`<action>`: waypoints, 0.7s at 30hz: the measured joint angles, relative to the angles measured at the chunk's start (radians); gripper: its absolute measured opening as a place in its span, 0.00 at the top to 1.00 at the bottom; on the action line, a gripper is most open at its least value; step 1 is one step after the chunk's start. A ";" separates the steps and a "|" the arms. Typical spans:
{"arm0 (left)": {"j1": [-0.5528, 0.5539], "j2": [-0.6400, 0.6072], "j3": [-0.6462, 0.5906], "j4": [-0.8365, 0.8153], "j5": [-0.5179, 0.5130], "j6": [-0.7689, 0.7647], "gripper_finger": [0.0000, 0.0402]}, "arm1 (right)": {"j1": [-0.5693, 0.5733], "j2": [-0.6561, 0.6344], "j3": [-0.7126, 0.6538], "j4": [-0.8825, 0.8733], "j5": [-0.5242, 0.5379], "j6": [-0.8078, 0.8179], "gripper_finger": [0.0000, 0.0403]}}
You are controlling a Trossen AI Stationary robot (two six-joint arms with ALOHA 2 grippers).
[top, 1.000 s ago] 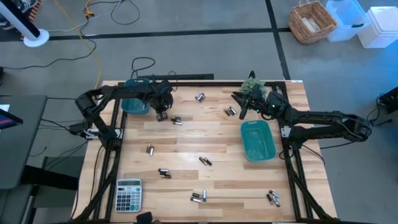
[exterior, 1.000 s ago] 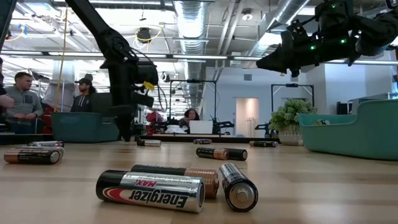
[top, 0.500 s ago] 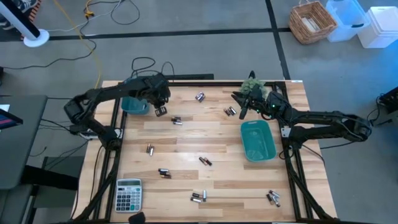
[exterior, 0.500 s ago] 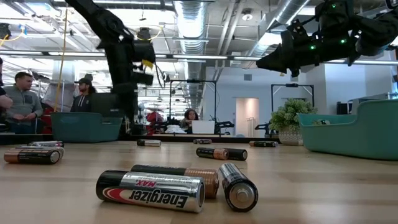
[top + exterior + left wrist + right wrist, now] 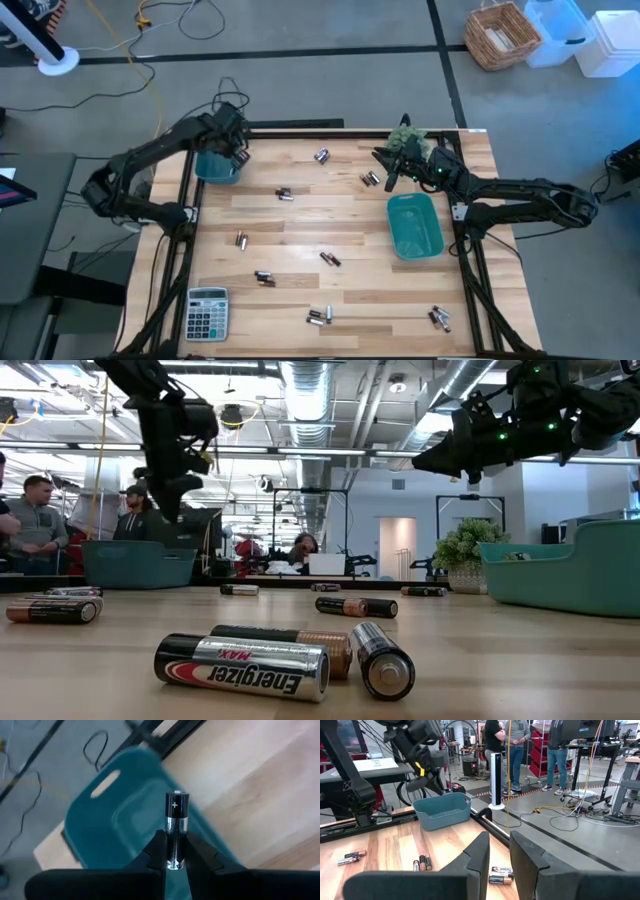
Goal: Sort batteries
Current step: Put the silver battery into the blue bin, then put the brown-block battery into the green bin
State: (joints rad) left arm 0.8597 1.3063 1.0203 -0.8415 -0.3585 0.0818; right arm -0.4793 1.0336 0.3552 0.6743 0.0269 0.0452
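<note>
Small silver and dark batteries lie scattered on the wooden table, among them pairs near the far edge (image 5: 321,155), near the middle (image 5: 329,259) and at the near edge (image 5: 318,317). My left gripper (image 5: 238,151) hangs over the left teal bin (image 5: 215,167), shut on one battery (image 5: 176,827). In the low view it is raised high (image 5: 166,500). My right gripper (image 5: 388,176) hovers open near the far right, above a battery pair (image 5: 370,178). Its fingers stand apart in the right wrist view (image 5: 499,852). My left gripper pinches a black and silver battery between its two fingers at the battery's lower half (image 5: 175,857). The battery lies along the fingers, and its plus end (image 5: 177,796) sticks out past the fingertips. It is lifted clear, with the left teal bin (image 5: 125,820) below it.
A second teal bin (image 5: 414,224) sits at the table's right. A grey calculator (image 5: 207,312) lies at the near left corner, and a small plant (image 5: 404,135) stands at the far edge. People stand in the room beyond the table (image 5: 35,510).
My left gripper has risen from the table near the battery pair left of centre. It has moved toward the far left corner, carrying one battery up over the left teal bin. My right arm has kept still.
</note>
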 joint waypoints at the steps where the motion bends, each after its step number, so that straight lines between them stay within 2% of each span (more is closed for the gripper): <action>1: 0.016 0.002 0.000 -0.008 0.000 -0.001 0.91 | 0.000 0.000 0.000 0.000 0.000 0.000 0.78; 5: 0.070 0.005 -0.017 -0.014 0.002 -0.002 0.91 | 0.002 0.000 0.000 0.001 0.000 0.000 0.78; 13: 0.101 0.003 -0.044 -0.010 0.003 0.001 0.71 | 0.002 0.000 0.000 0.008 0.000 0.002 0.78; 19: 0.093 -0.002 -0.044 -0.007 0.016 0.034 0.65 | 0.002 0.000 0.000 0.008 0.000 0.007 0.78; 21: 0.084 -0.013 -0.044 -0.007 0.048 0.050 0.64 | 0.002 0.000 0.000 0.008 0.000 0.007 0.78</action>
State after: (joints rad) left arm 0.9432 1.2930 0.9764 -0.8481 -0.3102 0.1321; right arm -0.4778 1.0336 0.3551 0.6827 0.0269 0.0525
